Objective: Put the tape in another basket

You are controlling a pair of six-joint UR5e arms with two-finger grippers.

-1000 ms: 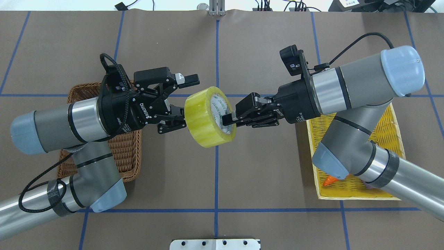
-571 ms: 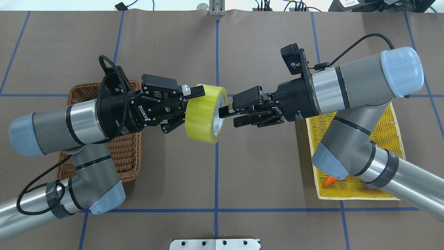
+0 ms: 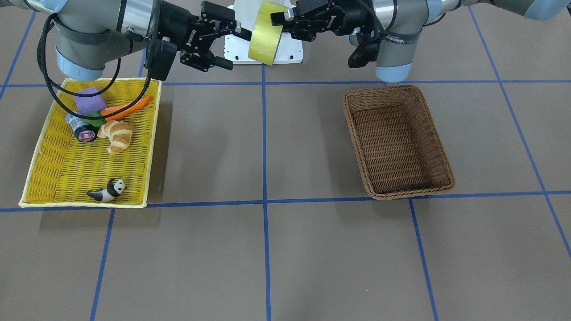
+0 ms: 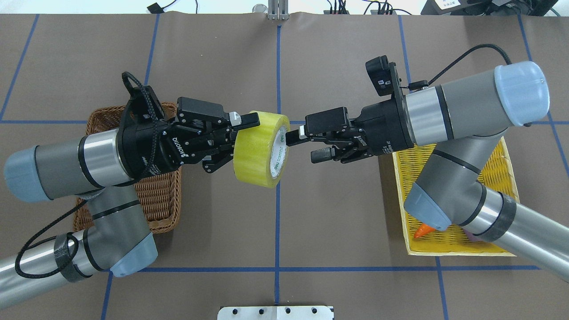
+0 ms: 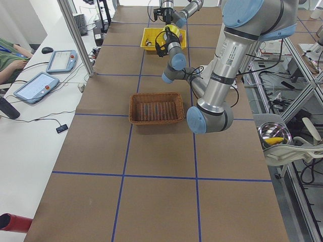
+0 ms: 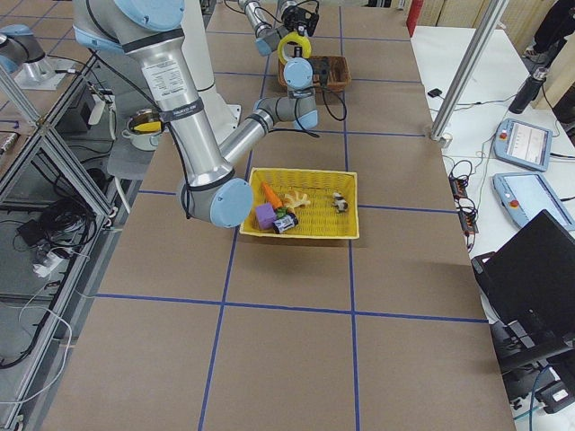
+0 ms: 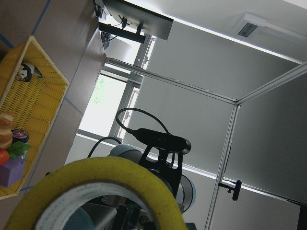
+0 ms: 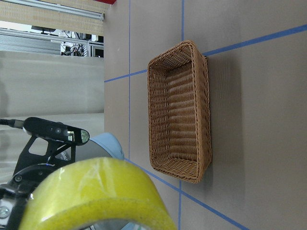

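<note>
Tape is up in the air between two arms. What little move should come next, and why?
Probably the right gripper should pull straight back. Its jaws stand open with one tip close to the tape, and the left gripper is shut on the roll's wall. Once that tip is clear, the tape can go to the basket.

tape [image 4: 255, 149]: wide roll, see-through yellow, pale core with green print | up in the air, on edge, core opening facing sideways | above the middle of the table [image 4: 338, 213] | basket [image 3: 398, 142]: deep brown wicker, rectangular, braided rim, upright on the table, empty | tape well apart from the basket, not over it
</note>
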